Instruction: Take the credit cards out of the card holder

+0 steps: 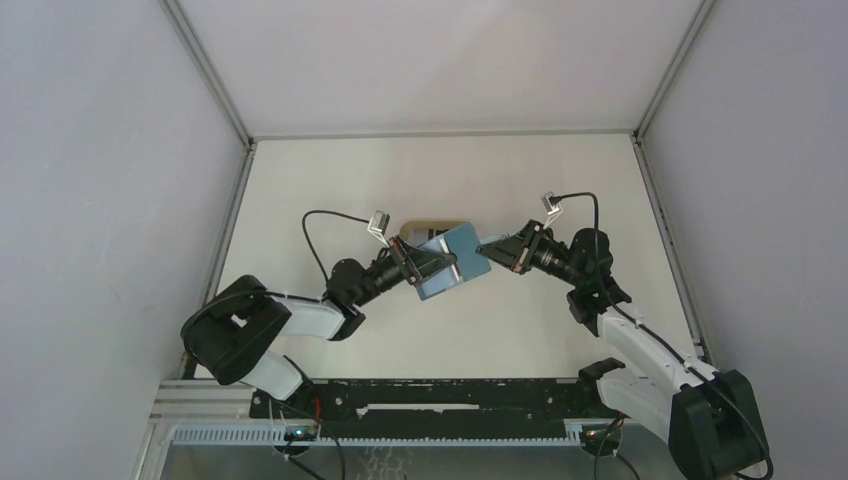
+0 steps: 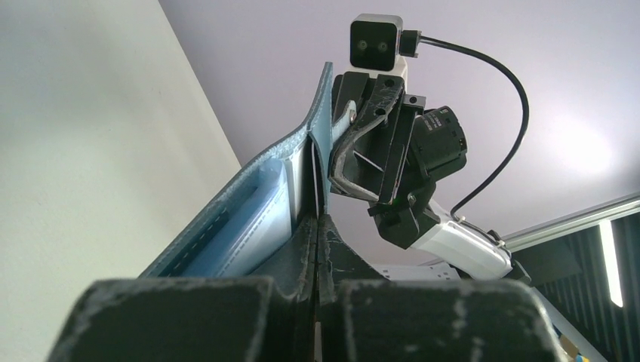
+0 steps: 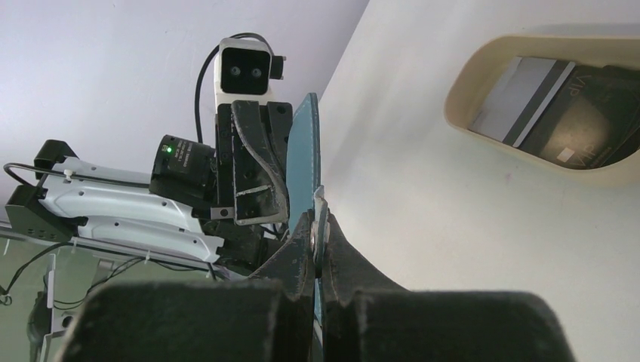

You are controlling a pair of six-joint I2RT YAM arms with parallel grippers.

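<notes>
The teal card holder [image 1: 455,262] hangs in the air between both grippers, above the table. My left gripper [image 1: 437,263] is shut on a card at its middle; in the left wrist view [image 2: 317,226] the jaws pinch a card sticking out of the wallet's light blue inner pocket [image 2: 249,226], where a thin white edge shows. My right gripper [image 1: 488,252] is shut on the wallet's snap tab [image 3: 318,226]. A white card with a dark stripe [image 3: 513,94] and a black card [image 3: 581,124] lie in the tan tray [image 3: 528,154]. I cannot tell whether any other cards are still inside the wallet.
The tan oval tray [image 1: 418,227] sits on the table just behind the held wallet. Grey walls close in the table on the left, right and back.
</notes>
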